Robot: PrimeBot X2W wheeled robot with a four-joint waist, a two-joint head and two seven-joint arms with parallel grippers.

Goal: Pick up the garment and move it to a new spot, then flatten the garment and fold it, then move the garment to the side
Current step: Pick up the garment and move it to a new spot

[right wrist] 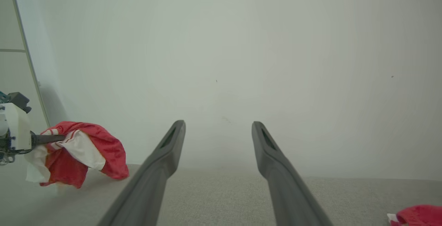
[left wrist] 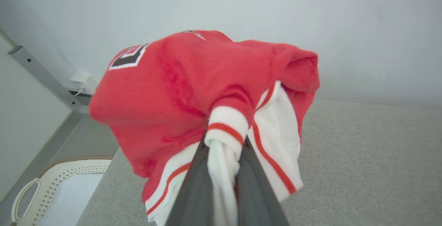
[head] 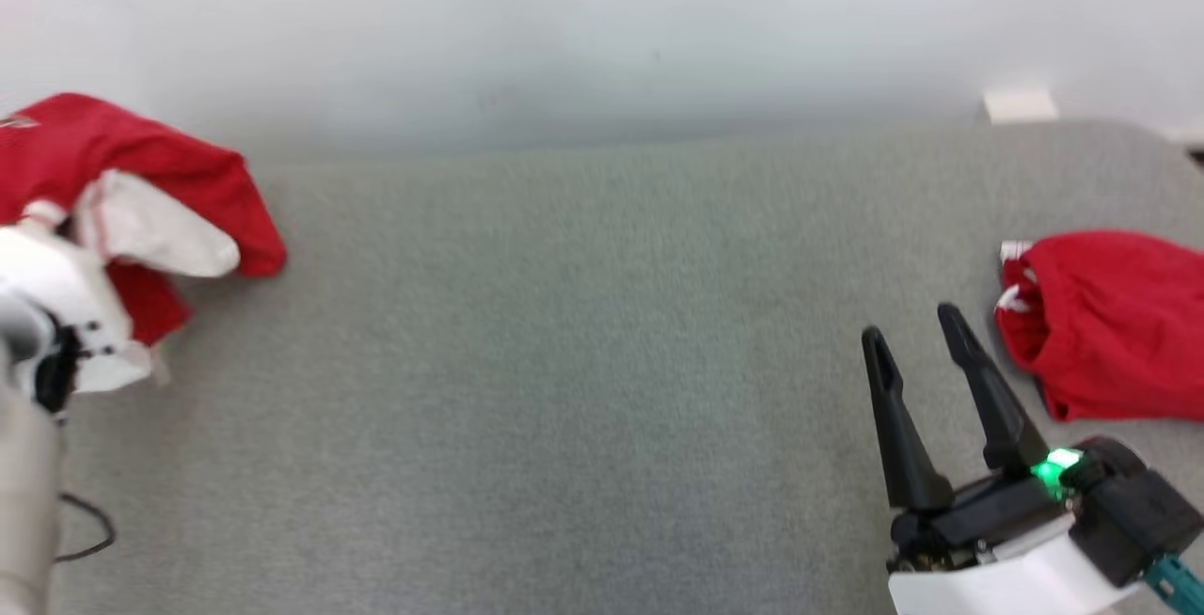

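The garment is a red top with white, red-striped trim and a dark patch, bunched up at the table's far left. My left gripper is shut on a white ribbed cuff of the garment, and the cloth drapes over and around the fingers. From the right wrist view the left gripper holds the garment just above the grey surface. My right gripper stands open over the table's right part with nothing between its fingers.
A second red cloth bundle lies at the table's right edge, close to the right gripper. The table has a grey fabric top and a white wall behind. A white perforated basket sits below the table's left end.
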